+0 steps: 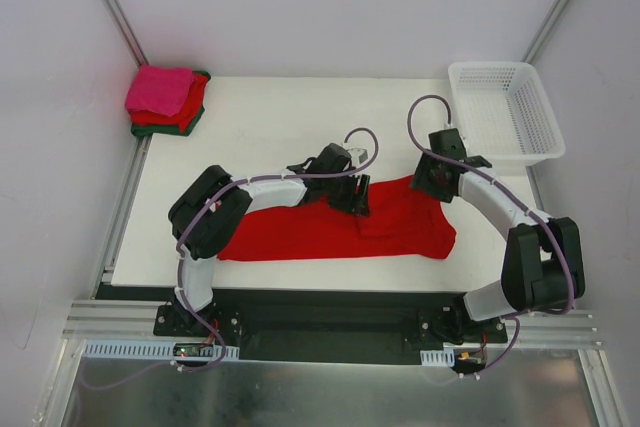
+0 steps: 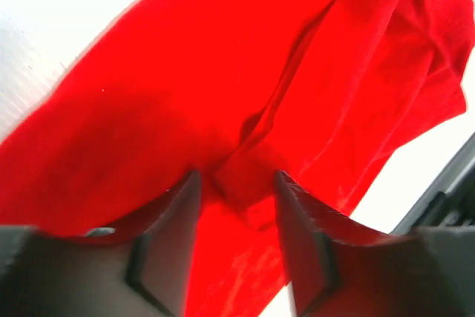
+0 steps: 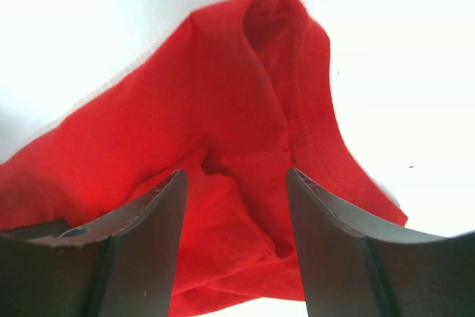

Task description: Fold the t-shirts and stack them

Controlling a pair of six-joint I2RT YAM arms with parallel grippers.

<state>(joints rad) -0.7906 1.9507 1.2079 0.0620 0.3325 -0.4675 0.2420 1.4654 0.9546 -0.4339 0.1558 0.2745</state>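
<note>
Left gripper (image 2: 237, 180): jaws parted, clamping nothing. Its own wrist view shows a small pucker of the bright red t-shirt (image 2: 185, 87) lying in the gap between the two dark fingers (image 2: 171, 250); whether the tips press the cloth cannot be told. Right gripper (image 3: 237, 176): jaws spread wider, also gripping nothing, poised over a folded-over corner of the same shirt. A stitched edge runs down the right of that corner, and whether it is sleeve or hem cannot be told. The wrist views show the jaws up close; from overhead the left gripper's fingers can be seen too. Only the overhead view shows the layout. The shirt lies lengthwise, left to right, across the near half of the white table (image 1: 270, 117), with the left gripper at its far edge near the middle and the right gripper at its far right corner. The same view alone shows a folded stack in the far left corner of the table, well apart from both arms: hot pink t-shirt (image 1: 160, 89) on top, red t-shirt (image 1: 160, 118) under it, dark green t-shirt (image 1: 185, 127) at the bottom. A white lattice basket (image 1: 505, 112) sits at the far right corner. The left arm (image 1: 265, 190) hides part of the shirt's far left edge. In both wrist views the table is glared to plain white. A dark shape at the lower right of the left wrist view is too blurred to identify.
</note>
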